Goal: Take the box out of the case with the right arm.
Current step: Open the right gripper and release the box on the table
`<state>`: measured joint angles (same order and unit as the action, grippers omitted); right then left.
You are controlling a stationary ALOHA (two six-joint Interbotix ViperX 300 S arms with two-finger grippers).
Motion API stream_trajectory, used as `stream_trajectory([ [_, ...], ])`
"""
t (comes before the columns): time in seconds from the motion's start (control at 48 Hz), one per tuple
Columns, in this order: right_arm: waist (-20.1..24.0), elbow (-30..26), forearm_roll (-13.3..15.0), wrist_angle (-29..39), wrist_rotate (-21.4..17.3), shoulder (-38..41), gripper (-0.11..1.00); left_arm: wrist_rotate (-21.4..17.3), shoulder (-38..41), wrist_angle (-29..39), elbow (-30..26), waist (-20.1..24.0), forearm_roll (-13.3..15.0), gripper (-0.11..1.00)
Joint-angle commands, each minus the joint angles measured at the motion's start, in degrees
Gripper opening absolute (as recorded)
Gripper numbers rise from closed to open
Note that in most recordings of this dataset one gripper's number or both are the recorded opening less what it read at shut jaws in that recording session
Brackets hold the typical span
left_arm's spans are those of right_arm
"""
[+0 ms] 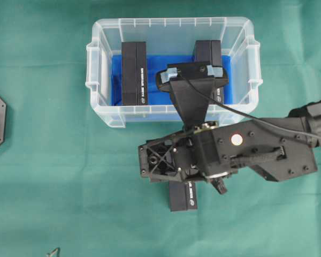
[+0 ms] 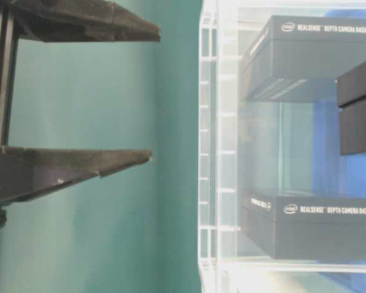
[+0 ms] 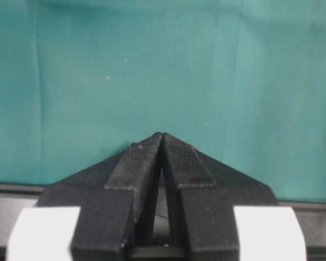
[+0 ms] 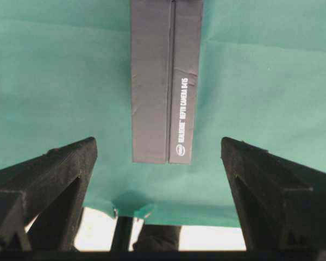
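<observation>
1. Overhead: clear case [image 1: 174, 115] near the far edge of the green tabletop [image 1: 53, 176], two black boxes on its blue floor, one [image 1: 134, 73] left, one [image 1: 208, 52] right. Third box [image 1: 183, 196] flat on the cloth, outside the case toward the near edge, partly under the right arm [image 1: 267, 150].
2. Table level: two boxes seen through the case wall.
3. Left wrist: left gripper [image 3: 162, 142] closed, tips touching, nothing between.
4. Right wrist: right gripper [image 4: 158, 149] spread wide above the cloth, empty, box [image 4: 165, 81] lying ahead, untouched.
</observation>
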<state>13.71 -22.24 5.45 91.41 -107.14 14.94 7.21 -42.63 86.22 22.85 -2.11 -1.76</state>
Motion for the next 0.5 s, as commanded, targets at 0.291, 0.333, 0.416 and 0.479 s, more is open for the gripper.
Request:
stream_trajectory([
  [0.291,0.35,5.36,-0.62,1.76,-0.26,-6.59,0.89,0.09,0.18,-0.18,-1.49,0.18,-0.09,0.00],
  [0.333,0.44,7.12,-0.70,1.32,-0.70,-7.91,0.89,0.09,0.09,-0.18,-1.49,0.09,-0.09,0.00],
  [0.416,0.88,11.16,-0.70,0.09,-1.23,-10.99,0.89,0.00,0.09,-0.18,-1.49,0.09,-0.09,0.00],
  [0.479,1.14,14.33,-0.70,-0.79,-1.93,-13.45,0.89,0.00,0.09,-0.18,-1.49,0.09,-0.09,0.00],
])
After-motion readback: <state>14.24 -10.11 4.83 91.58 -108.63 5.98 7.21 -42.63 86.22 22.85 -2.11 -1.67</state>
